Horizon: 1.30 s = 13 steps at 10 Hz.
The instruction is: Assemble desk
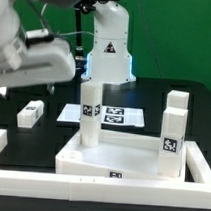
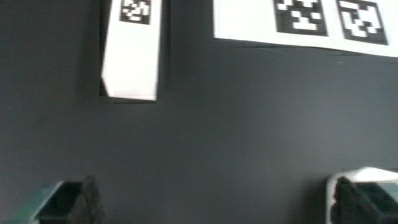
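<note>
The gripper (image 2: 217, 200) hangs above the dark table (image 2: 231, 120) with its jaws spread wide and nothing between them; the loose leg (image 2: 134, 50) lies flat on the table ahead of the fingertips (image 2: 68, 200), apart from them, its long axis running away from the gripper, roughly across the line that joins the two fingers; beside the leg lies the marker board (image 2: 302, 20), flat and near but not touching. In the exterior view this same leg (image 1: 30, 113) seems to be the small block at that view's left, in plain view below the arm; the desk top (image 1: 121, 159) stands in front with three legs already upright on it; the table around the loose leg is bare, with room for the fingers on both sides.
</note>
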Available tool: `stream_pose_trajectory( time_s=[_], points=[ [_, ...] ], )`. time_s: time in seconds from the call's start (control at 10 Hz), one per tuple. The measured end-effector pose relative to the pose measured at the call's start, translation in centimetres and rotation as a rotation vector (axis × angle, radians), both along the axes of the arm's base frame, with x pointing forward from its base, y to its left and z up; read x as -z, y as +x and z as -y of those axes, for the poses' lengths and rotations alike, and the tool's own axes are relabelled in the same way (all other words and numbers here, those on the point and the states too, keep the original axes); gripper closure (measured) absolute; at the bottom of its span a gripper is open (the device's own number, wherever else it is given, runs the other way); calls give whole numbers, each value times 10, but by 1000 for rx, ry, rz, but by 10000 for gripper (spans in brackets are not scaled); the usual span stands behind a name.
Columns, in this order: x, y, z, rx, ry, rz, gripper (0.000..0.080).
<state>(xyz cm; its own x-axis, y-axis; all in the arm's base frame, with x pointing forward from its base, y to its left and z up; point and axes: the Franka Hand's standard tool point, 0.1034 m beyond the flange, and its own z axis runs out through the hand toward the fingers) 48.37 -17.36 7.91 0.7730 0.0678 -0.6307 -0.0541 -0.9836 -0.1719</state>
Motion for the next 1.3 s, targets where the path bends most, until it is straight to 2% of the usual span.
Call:
stream_pose_trajectory(
  time_s=[0.1,0.2,0.3,0.4,0.7,0.9,1.0,1.1,1.3],
  points=[
    [13,-15,10,-7,-23,-56,150],
    [22,-30,14,-17,-24,-131,150],
    [29,-31,17,-13,-18,-171,150],
    [31,-27,19,-16,-24,-162,150],
    [33,-30,20,-10,-26,-168,150],
    [54,-58,27,33,-34,-236,150],
    [60,-70,23,49,-36,-260,150],
    [64,-76,20,55,-39,-268,150],
    [64,-76,21,54,-39,-269,150]
  ],
)
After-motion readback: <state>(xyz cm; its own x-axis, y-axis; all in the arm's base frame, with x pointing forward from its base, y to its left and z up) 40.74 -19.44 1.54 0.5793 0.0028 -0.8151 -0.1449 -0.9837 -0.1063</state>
